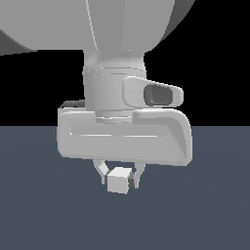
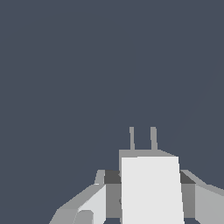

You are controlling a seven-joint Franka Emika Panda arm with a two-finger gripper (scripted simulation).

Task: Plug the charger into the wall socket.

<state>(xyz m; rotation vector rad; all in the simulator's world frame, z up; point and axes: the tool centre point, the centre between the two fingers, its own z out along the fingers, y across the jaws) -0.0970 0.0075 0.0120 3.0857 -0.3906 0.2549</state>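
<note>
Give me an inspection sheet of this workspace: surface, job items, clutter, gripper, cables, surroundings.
Surface: flat dark blue-grey floor, plain, no marks.
Charger: small off-white cube between the gripper's fingers, off the floor; the wrist view shows two thin prongs sticking out of its far end.
Wall socket: nothing seen in either view.
Clutter: nothing seen.
Gripper: gripper points down, fingers closed against the cube's two sides.
Cables: nothing seen.
Surroundings: black background above the floor line; the arm's large pale body fills the upper exterior view.

A flat, dark slate-blue floor (image 1: 39,215) under a plain black backdrop (image 1: 215,63).
</note>
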